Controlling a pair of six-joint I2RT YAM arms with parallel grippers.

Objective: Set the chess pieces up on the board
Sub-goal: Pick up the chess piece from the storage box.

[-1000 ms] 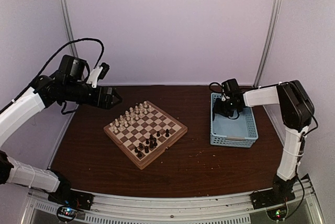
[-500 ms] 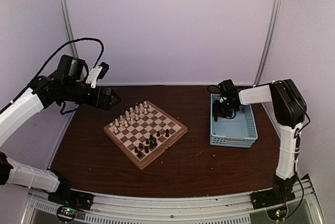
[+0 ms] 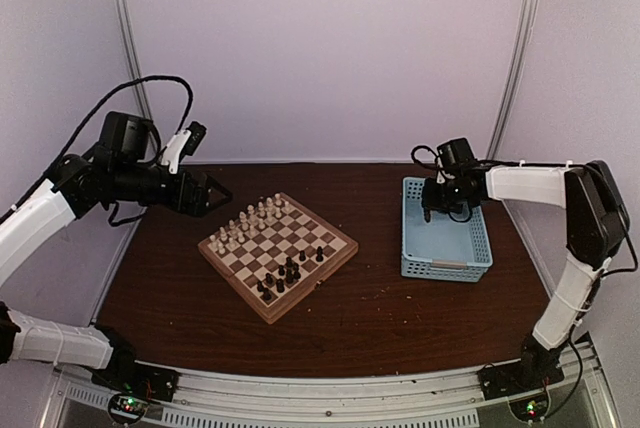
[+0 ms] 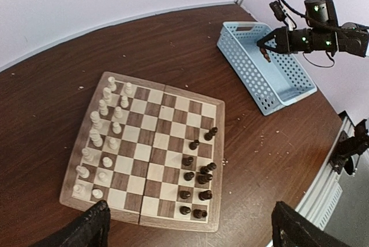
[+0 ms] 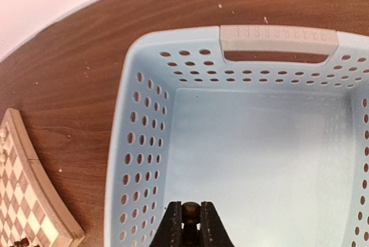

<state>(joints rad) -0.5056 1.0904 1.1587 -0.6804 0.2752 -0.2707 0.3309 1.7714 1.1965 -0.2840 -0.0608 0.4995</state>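
Note:
The board (image 3: 338, 248) lies at the table's middle, turned diagonally. Cream chess pieces (image 3: 250, 218) fill its far-left side and dark chess pieces (image 3: 285, 273) cluster unevenly on the near-right side (image 4: 199, 172). My left gripper (image 3: 215, 191) hangs open high over the board's far-left, its black fingertips (image 4: 86, 229) framing the board (image 4: 153, 143) below. My right gripper (image 5: 191, 215) hovers over the light blue basket (image 5: 277, 36), shut on a dark brown chess piece (image 5: 191, 209) whose round head shows between the fingers.
The basket (image 3: 447, 268) stands right of the board near the table's right edge; its floor shows no other pieces. A corner of the board (image 5: 23, 201) shows left of the basket. Small crumbs dot the brown table (image 3: 400, 318).
My right gripper has closed on a dark piece and risen from the basket, shifting slightly right. The left arm has stayed nearly in place, still open.

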